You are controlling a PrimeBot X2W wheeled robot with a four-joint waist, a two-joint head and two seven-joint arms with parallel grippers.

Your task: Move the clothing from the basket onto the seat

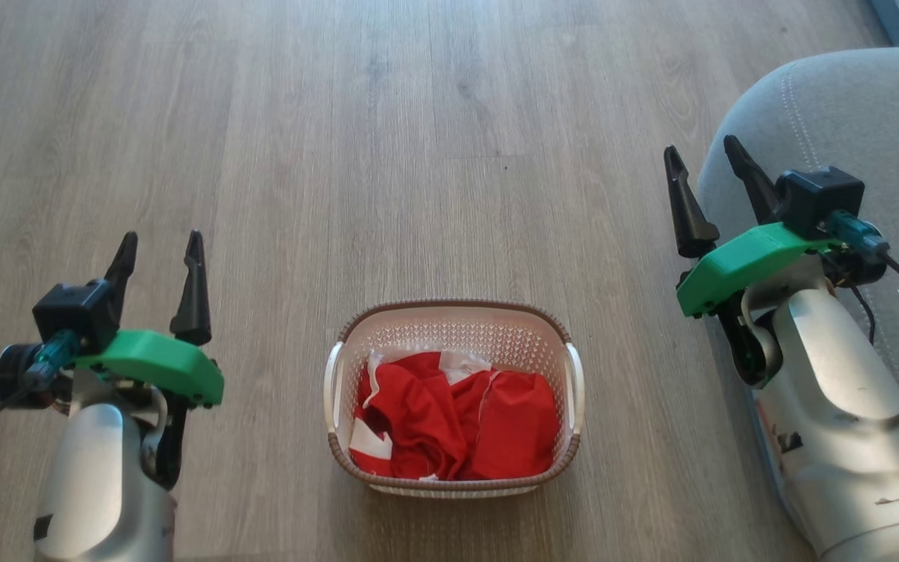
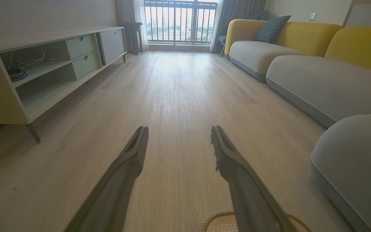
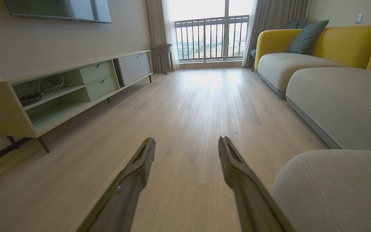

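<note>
Our left hand (image 1: 163, 234) and right hand (image 1: 700, 144) hang open, empty. The bunched red clothing (image 1: 457, 421) could snag and tip the light basket (image 1: 449, 306) when we lift.

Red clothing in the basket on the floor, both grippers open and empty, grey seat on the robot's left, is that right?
Not quite: the head view shows the grey seat on the robot's right, beside the right gripper. The rest holds: red clothing in the basket on the floor, left gripper and right gripper both open and empty.
</note>
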